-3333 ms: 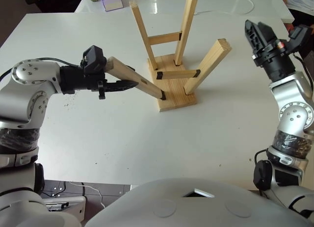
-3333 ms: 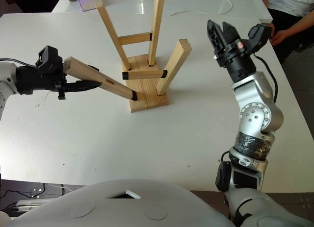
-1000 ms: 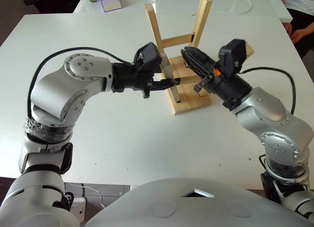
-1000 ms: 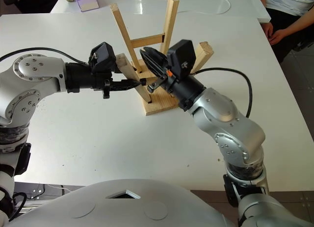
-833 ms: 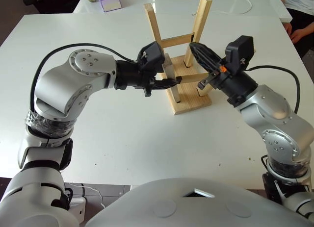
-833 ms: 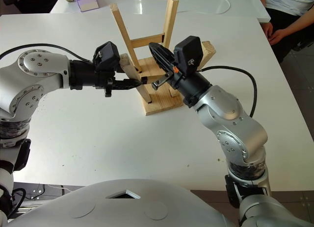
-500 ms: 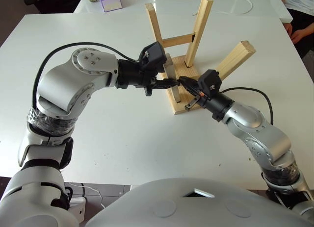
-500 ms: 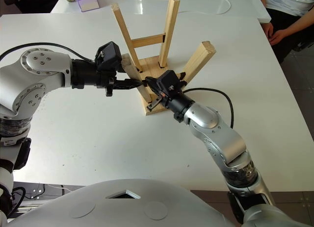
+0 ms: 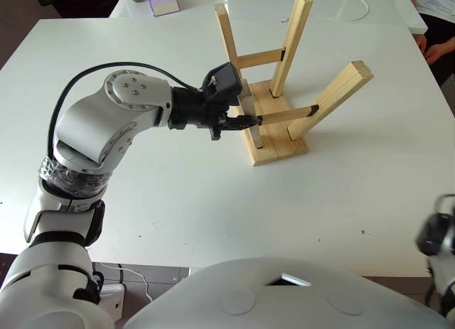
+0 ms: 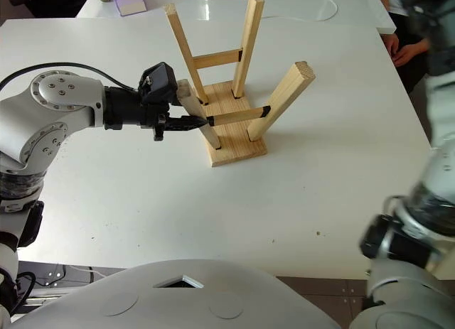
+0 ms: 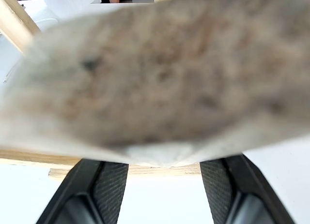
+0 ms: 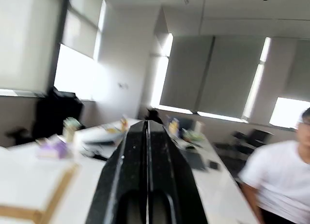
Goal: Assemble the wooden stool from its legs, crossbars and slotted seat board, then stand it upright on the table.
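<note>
Pulled back from the stool point(image 9: 279, 144), the right tool point(image 12: 147, 125) has its fingers pressed together; the left tool point(image 9: 240, 121) still clamps one leg point(image 9: 254, 135) above the desk point(image 9: 142, 201).

A broad white rectangular table point(image 9: 142, 222) stands before another white table point(image 9: 391, 6) on dark floor point(image 9: 8, 30); bright tall windows point(image 12: 77, 64) flank grey roller blinds point(image 12: 208, 74).

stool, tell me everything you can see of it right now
The stool is pale bare wood, upside down: its seat board lies flat on the white table, four legs pointing up. The two far legs stand about upright, joined by a crossbar with dark ends. The near right leg leans outward; a second crossbar links it to the near left leg, which the left gripper is shut on.
</note>
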Robot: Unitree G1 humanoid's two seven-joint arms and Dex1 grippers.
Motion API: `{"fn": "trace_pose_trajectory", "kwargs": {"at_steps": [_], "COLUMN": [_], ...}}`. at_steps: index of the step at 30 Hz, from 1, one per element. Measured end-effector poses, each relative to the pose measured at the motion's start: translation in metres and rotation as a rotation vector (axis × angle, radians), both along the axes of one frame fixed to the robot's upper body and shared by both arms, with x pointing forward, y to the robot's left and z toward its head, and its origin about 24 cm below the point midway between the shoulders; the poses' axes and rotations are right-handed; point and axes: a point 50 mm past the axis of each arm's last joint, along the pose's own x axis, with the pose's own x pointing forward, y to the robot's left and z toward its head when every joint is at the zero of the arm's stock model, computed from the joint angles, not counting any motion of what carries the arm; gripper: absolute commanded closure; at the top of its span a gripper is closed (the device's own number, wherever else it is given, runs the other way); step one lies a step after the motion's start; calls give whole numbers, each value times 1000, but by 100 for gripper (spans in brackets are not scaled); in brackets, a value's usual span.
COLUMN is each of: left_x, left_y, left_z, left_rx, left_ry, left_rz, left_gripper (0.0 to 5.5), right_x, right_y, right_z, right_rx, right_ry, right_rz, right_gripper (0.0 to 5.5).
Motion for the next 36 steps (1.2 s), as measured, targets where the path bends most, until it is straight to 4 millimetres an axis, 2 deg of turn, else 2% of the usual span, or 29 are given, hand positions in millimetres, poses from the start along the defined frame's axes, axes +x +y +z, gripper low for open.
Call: {"fn": "trace_pose_trajectory", "kwargs": {"at_steps": [1, 2, 3, 5, 8, 11, 14, 17, 19, 22, 23, 24, 27, 29, 32, 35, 36], "left_x": [0, 1, 1, 1, 3, 3, 2, 0, 0, -2, -1, -1, -1, 0, 4, 6, 6], "left_y": [1, 2, 3, 2, 16, 23, 26, 27, 27, 29, 31, 32, 38, 40, 39, 38, 38], "left_z": [0, -1, -1, 0, 0, -1, -6, -6, -5, -2, -2, 0, 5, 6, 5, 3, 3], "left_rx": [7, 10, 9, -1, 29, 35, 29, 17, 3, 2, 7, 14, 54, 66, 59, 57, 58], "left_ry": [-4, -11, -18, -32, -28, -24, -34, -49, -52, -45, -43, -39, -31, -28, -16, -28, -30], "left_rz": [3, 4, 2, -8, 2, 1, -13, -38, -59, -108, -112, -121, -145, -141, -122, -72, -63], "left_gripper": [346, 346, 346, 346, 346, 346, 346, 346, 346, 346, 346, 346, 346, 346, 346, 346, 346], "right_x": [-1, -1, 0, -2, -7, -12, -17, -17, -13, 4, 7, 7, -3, -8, -9, -10, -11], "right_y": [1, 9, 30, 84, 119, 130, 130, 120, 107, 76, 73, 75, 99, 108, 95, 60, 55], "right_z": [-23, -42, -68, -98, -110, -108, -107, -105, -106, -106, -105, -106, -118, -118, -109, -94, -91], "right_rx": [-33, -39, -10, 57, 163, 215, 195, 160, 134, 91, 83, 67, 77, 112, 114, 117, 118], "right_ry": [100, 172, 257, 332, 334, 319, 324, 339, 361, 356, 348, 341, 369, 347, 280, 207, 197], "right_rz": [8, 43, 126, 323, 327, 312, 316, 366, 408, 296, 281, 284, 380, 384, 229, -19, -56], "right_gripper": [550, 550, 550, 550, 550, 550, 550, 550, 550, 550, 550, 550, 550, 550, 550, 550, 550]}}
